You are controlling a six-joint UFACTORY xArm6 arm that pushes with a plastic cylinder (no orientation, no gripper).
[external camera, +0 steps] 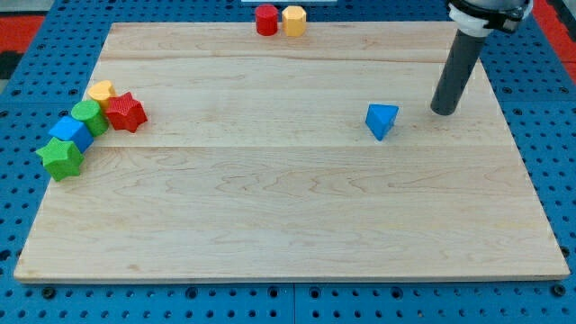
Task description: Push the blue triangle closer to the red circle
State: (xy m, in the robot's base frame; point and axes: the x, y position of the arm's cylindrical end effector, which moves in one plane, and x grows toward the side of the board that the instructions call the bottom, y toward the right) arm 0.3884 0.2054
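- The end effector is a plain dark rod with no jaws, so it neither opens nor closes and it holds nothing; its lower end, my tip (444,111), rests on the tabletop (288,207) and touches no block.
- My tip stands at about 3 o'clock of the blue triangle (382,121), slightly higher in the view, near it but with a clear strip of wood between them.
- The blue triangle lies right of the tabletop's middle, well apart from every other block. One corner points toward the view's bottom, a flat edge faces the view's top; it looks about as wide as it is tall, so no long axis can be made out.
- The red circle (266,20) sits at the tabletop's top edge, at about 11 o'clock of the triangle and far from it.
- A yellow block (294,20), with flat sides, touches the red circle at its 3 o'clock.
- Near the left edge a cluster runs slantwise: a yellow block (100,91) at the top, a red star (126,112) at its 4 o'clock, a green round block (89,117), a blue block (71,132) and a green star (60,158) at the lower end, each touching or just beside its neighbour.
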